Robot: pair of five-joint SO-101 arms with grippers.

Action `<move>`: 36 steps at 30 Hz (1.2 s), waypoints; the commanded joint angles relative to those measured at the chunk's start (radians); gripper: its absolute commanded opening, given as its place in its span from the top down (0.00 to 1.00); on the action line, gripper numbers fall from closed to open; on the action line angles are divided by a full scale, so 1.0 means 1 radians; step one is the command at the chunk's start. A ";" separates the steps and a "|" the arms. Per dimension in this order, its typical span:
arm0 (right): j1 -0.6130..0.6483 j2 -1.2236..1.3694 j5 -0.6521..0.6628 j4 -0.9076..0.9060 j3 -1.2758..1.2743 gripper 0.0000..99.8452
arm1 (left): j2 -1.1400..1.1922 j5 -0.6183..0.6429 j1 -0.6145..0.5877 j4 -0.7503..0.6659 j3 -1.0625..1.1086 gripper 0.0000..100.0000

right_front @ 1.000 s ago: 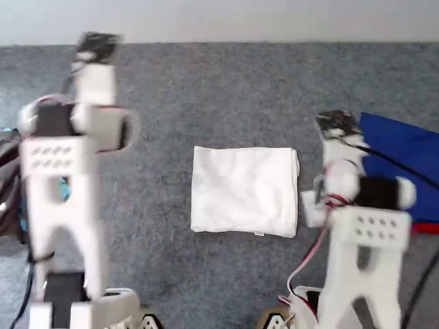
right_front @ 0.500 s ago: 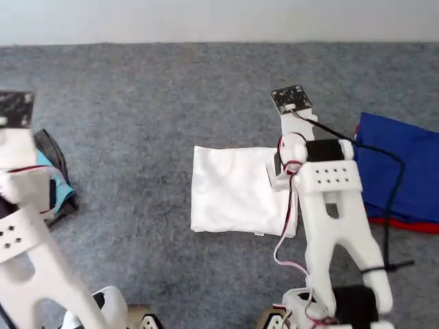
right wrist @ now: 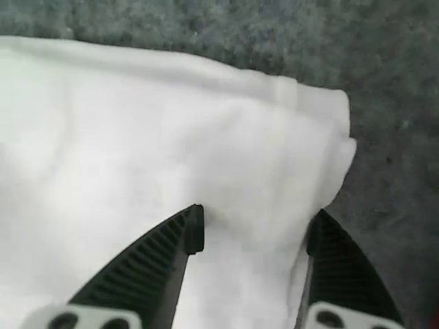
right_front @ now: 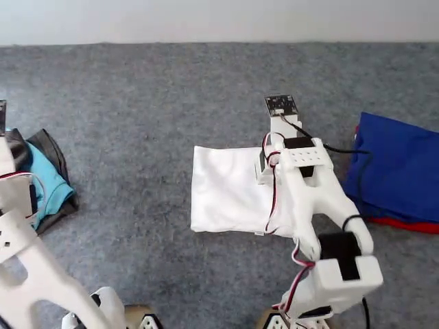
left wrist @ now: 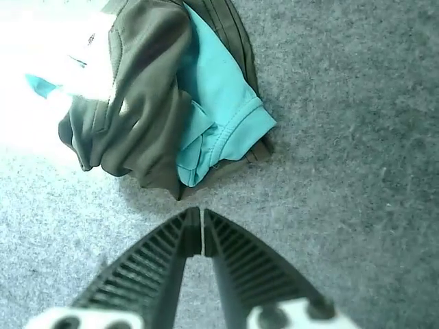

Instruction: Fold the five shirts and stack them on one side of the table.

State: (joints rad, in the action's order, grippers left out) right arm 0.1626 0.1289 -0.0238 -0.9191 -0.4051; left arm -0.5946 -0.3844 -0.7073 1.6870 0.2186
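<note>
Right gripper (right wrist: 257, 214) hangs, fingers spread, over the folded white shirt (right_front: 226, 188), soft and floppy, so pinch all layers at its thick edge

The right arm (right_front: 312, 199) stood stretched forward from its base with its wrist bent down and the right gripper (right wrist: 257, 214) spread wide, while the left arm (right_front: 20, 260) leaned out to its own side, the left gripper (left wrist: 202, 214) pointing down with its jaws pressed together.

Overhead; wrist cameras close, seemingly downward.
</note>
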 commanded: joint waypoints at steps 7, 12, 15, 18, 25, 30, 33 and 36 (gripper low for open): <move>0.002 0.140 -0.101 -0.073 0.143 0.75 | -0.021 0.000 -0.005 -0.009 -0.002 0.98; 0.002 0.263 -0.094 -0.237 0.290 0.86 | -0.021 0.000 -0.005 -0.012 -0.002 0.98; 0.004 0.311 0.015 -0.295 0.358 1.00 | -0.021 0.000 -0.005 -0.012 -0.002 0.98; 0.005 0.318 0.072 -0.338 0.382 0.99 | -0.021 0.000 -0.005 -0.012 -0.002 0.98; -0.059 0.245 0.364 -0.426 0.384 0.99 | -0.021 -0.003 -0.005 -0.012 -0.002 0.98; -0.151 0.213 0.825 -0.426 0.404 0.99 | -0.021 -0.005 -0.005 -0.012 -0.002 0.98; -0.163 0.213 1.092 -0.398 0.460 0.99 | -0.021 -0.005 -0.003 -0.012 -0.002 0.98; -0.140 0.213 1.272 -0.312 0.512 0.99 | -0.021 -0.005 -0.002 -0.012 -0.002 0.98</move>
State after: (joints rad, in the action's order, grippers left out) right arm 0.0123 0.3959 1.0426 -1.2981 0.0414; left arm -0.5961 -0.3844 -0.7073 1.6870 0.2186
